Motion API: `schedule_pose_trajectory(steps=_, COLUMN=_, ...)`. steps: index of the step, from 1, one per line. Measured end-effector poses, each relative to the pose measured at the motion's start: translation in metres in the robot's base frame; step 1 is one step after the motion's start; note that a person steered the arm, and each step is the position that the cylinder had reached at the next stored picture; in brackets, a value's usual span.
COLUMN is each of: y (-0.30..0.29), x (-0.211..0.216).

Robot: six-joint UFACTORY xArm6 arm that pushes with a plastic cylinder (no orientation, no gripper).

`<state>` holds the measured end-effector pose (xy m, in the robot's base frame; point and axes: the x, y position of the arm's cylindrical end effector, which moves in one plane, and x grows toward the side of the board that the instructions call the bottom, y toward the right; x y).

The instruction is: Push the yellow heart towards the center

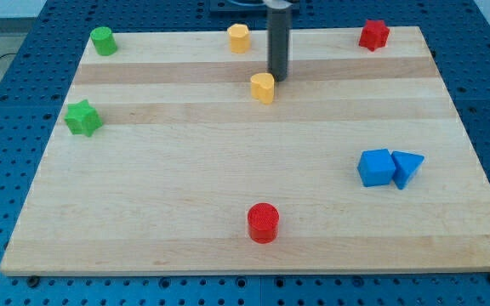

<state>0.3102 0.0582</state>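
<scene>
Yellow heart [263,87] sits above board centre, toward twelve o'clock. My tip [277,78], a plain rod with no jaws, stands just beside it at its one o'clock; touching or not, can't tell. Another yellow block [239,38] lies near the wooden board [228,178]'s top edge.

We find the middle of the bench [228,170] open, with wide room between the yellow heart [263,87] and the red cylinder [263,223] near the view's bottom. The blue cube [375,167] and blue triangle [407,167], touching, block the right; the green star [82,117] guards the left.
</scene>
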Motion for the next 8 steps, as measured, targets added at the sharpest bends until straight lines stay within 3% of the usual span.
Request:
schedule_pose_trajectory(steps=1, y=0.077, x=0.009)
schedule_pose_trajectory(steps=2, y=0.074, x=0.039)
schedule_pose_trajectory(steps=3, y=0.017, x=0.043)
schedule_pose_trajectory(steps=4, y=-0.028, x=0.018)
schedule_pose_trajectory(steps=5, y=-0.034, x=0.009)
schedule_pose_trajectory(steps=7, y=-0.04, x=0.103)
schedule_pose_trajectory(steps=8, y=-0.073, x=0.1)
